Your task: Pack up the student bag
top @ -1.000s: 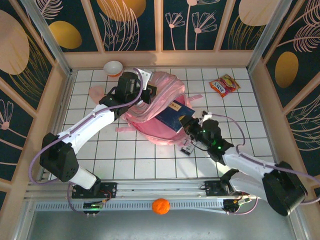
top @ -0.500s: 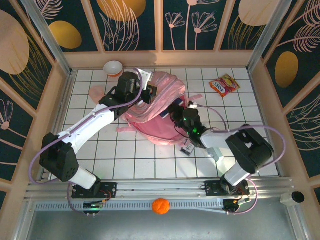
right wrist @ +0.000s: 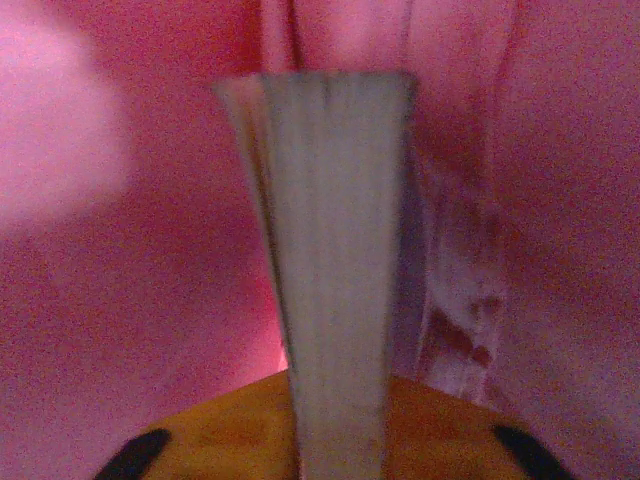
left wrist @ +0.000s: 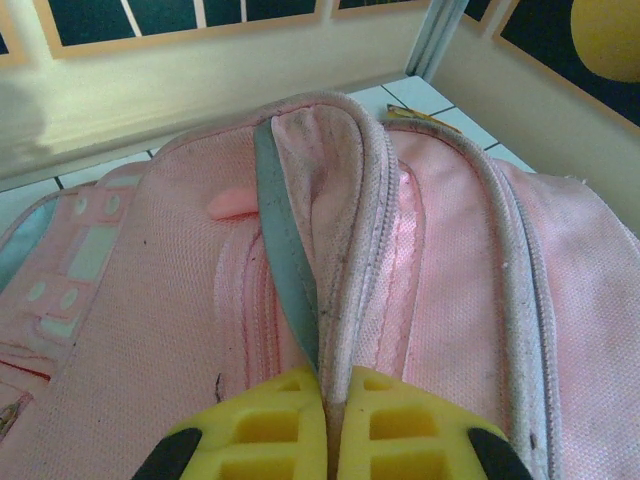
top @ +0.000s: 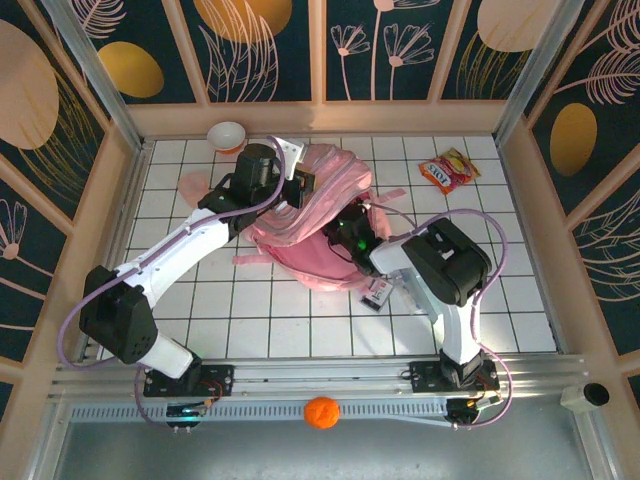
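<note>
Top external view: the pink bag lies on the table, our left gripper pinching its mouth rim up. Inside, a book stands between the fingers of our right gripper; whether they clamp it we cannot tell. We should seat it deep before letting go.

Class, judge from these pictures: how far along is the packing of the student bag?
Done: the book is inside the student bag, pink lining around it. In hand: the left pincer pinches the bag's rim; the right pincer is at the book, grip unclear. Left: the snack packet lies on the table outside the bag.
</note>
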